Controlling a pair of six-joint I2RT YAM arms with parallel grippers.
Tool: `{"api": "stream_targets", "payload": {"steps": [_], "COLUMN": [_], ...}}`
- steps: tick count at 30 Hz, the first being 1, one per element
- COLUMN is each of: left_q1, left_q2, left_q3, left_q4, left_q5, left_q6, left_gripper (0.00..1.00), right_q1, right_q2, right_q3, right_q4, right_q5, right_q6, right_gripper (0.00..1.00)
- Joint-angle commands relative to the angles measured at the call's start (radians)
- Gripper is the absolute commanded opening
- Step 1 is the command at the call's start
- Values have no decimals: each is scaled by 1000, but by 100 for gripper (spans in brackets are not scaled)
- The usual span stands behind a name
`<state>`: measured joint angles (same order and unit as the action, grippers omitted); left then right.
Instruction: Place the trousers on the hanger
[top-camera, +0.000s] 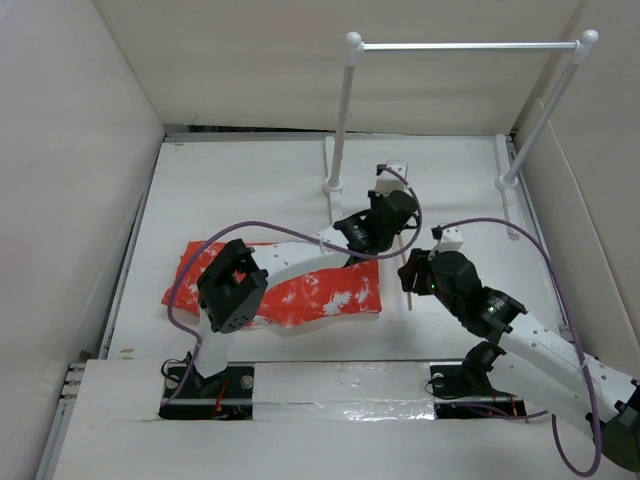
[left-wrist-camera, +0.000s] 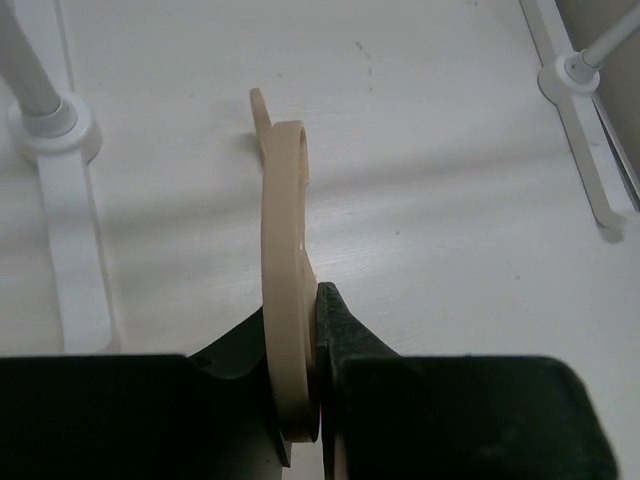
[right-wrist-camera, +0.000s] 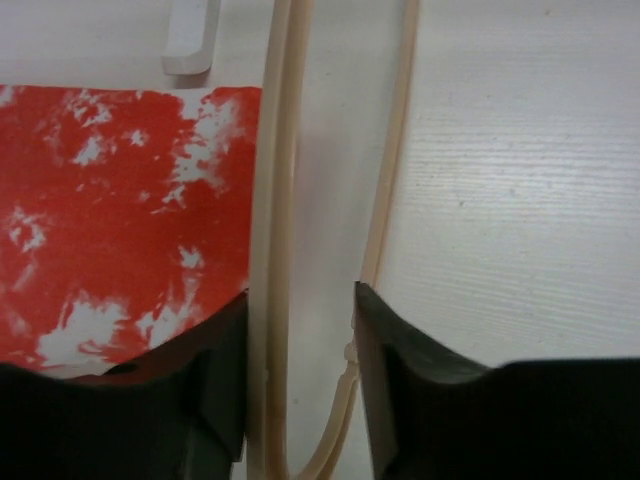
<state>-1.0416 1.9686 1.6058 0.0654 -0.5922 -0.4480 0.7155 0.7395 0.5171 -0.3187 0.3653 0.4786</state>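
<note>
Clamping the hanger (left-wrist-camera: 283, 200) edge-on below its hook, the left gripper (left-wrist-camera: 290, 315) is closed tight on it. Right gripper (right-wrist-camera: 300, 300) straddles the hanger's two slim bars, jaws parted. Trousers (right-wrist-camera: 120, 200) lie flat on the table (top-camera: 250, 200) just left of that claw.

L gripper (left-wrist-camera: 300, 335) clamped on the hanger (left-wrist-camera: 283, 230). I see it edge-on, pinched btwn my two black fingers (left-wrist-camera: 345, 330) at bottom ctr. Pale beige strip runs up from the jaws, bows slightly left, and ends in a rounded loop w/ a small tip sticking out behind it. White worktop (left-wrist-camera: 450, 200) underneath, can't tell if hanger touches it. Rack post base (left-wrist-camera: 45, 125) + flat foot strip (left-wrist-camera: 75, 250) toward worktop's left side. 2nd post base (left-wrist-camera: 568, 78) w/ its foot toward the right. Both well apart from hanger.
</note>
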Motion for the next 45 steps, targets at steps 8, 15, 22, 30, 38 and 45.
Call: {"api": "stream_targets", "payload": {"steps": [8,15,22,30,38,45], "left_q1": [-155,-280,-334,-333,-273,-264], "left_q2": [-347,-392,-361,-290,-289,-290], "left_q3": [-415,-500,-511,-556,-668,-701], "left_q4": [212,159,19,-72,167,174], "left_q5": [-240,-360,-491,-595,-497,-489], "left_q6": [-239,-381,-573,-736,-592,-581], "left_gripper": [0,0,0,0,0,0], "right_q1": [36,36,36,36,7,-63], "right_q2": [-265,-391,-401,-135,78,271], "right_q3": [60,96,43,-54,-118,-120], "right_q4": [-99,-191,-120,84,344,500], "right_q5": [-87,-163,-179,-166,-242,-321], "right_q6": [22,32,38,20,41,52], "right_gripper": [85,67,0,0,46,52]}}
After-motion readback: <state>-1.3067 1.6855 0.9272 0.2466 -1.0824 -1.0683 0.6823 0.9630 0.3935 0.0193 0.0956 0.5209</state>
